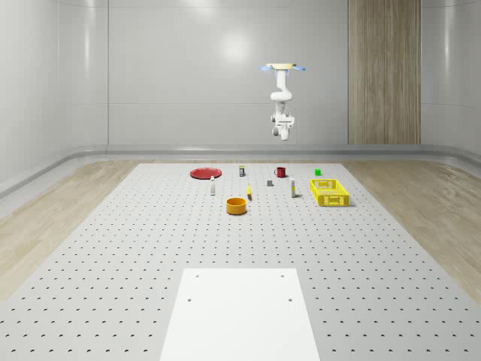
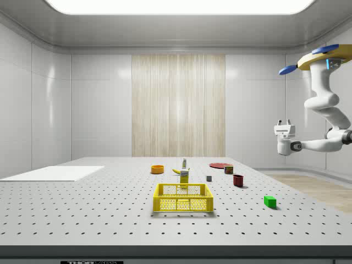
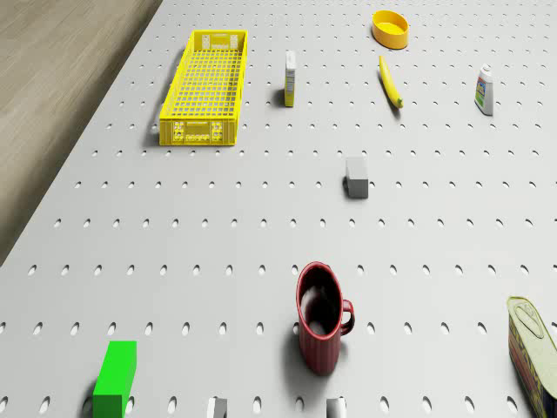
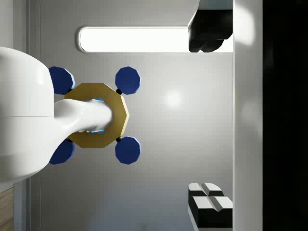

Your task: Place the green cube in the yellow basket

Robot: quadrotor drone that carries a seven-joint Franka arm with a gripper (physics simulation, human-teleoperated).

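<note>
End effector [image 2: 285, 122] empty, fingers apart, high above bright green cube [image 3: 115, 378] beside yellow basket [image 3: 205, 88].

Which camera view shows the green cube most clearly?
The drone view shows the green cube best: it appears large on the perforated table, with its top and one side visible. In the side view it sits right of the yellow basket. In the whole-scene view it is a far-off speck.
</note>
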